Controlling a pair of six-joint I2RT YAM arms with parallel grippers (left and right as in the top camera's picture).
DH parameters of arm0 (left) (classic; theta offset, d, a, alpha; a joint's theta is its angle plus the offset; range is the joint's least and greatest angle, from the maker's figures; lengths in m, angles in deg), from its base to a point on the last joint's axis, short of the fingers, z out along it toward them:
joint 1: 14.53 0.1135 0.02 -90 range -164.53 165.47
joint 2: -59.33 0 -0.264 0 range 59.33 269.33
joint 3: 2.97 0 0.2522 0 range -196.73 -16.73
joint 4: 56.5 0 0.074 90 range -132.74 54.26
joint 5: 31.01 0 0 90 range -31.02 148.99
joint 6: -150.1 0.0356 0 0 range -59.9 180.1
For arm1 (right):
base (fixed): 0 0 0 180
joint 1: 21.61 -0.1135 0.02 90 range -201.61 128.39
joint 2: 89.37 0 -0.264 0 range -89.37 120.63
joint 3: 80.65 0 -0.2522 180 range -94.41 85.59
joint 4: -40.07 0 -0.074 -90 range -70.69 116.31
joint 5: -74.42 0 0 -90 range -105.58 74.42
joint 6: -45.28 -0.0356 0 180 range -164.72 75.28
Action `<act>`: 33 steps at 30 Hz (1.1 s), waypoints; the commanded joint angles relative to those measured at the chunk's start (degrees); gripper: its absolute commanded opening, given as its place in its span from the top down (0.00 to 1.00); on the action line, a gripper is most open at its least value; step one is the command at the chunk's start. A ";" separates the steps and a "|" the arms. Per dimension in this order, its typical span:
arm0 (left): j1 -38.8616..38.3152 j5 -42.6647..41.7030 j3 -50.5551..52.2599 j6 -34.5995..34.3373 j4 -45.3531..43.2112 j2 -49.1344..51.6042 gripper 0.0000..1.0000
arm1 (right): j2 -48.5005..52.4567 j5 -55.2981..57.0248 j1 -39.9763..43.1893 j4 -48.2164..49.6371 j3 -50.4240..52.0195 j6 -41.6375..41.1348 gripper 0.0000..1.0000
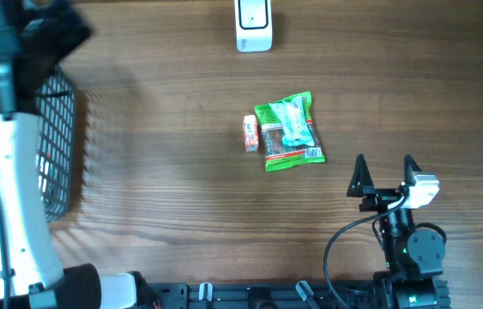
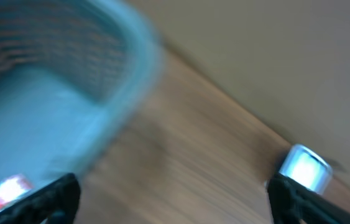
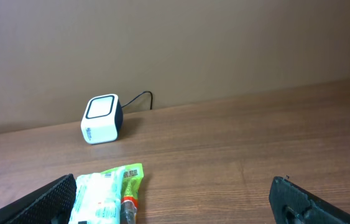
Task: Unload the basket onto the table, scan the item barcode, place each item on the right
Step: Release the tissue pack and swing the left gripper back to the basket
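A green snack packet (image 1: 289,130) lies flat mid-table, with a small orange-and-white item (image 1: 250,133) touching its left side. The white barcode scanner (image 1: 254,24) stands at the far edge. My right gripper (image 1: 384,176) rests open near the front right, apart from the packet. In the right wrist view the packet (image 3: 109,193) lies just inside the left finger (image 3: 44,202) of the open right gripper (image 3: 175,208), and the scanner (image 3: 102,119) stands beyond. The left wrist view is blurred. My left gripper (image 2: 175,208) is open and empty above bare wood beside the basket, with the scanner (image 2: 305,167) at the right.
A blue-grey plastic basket (image 1: 59,129) stands at the left edge under my left arm, and something red (image 2: 10,186) lies inside it. The scanner's cable (image 3: 138,98) runs back to the wall.
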 commanded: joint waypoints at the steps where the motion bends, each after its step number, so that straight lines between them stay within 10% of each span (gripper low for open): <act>1: 10.71 2.38 -0.15 1.27 2.80 1.79 0.00 | -0.20 0.74 0.28 0.31 0.04 -0.20 0.00; 9: 25.24 1.68 1.73 12.46 9.14 7.63 0.04 | -0.20 0.74 0.28 0.31 0.04 -0.20 0.00; 20: 26.77 -13.49 15.54 38.40 9.49 15.47 0.00 | -0.20 0.74 0.28 0.31 0.04 -0.22 0.00; 33: 27.21 -11.19 21.27 46.01 5.03 15.50 0.00 | -0.20 0.74 0.28 0.31 0.04 -0.22 0.00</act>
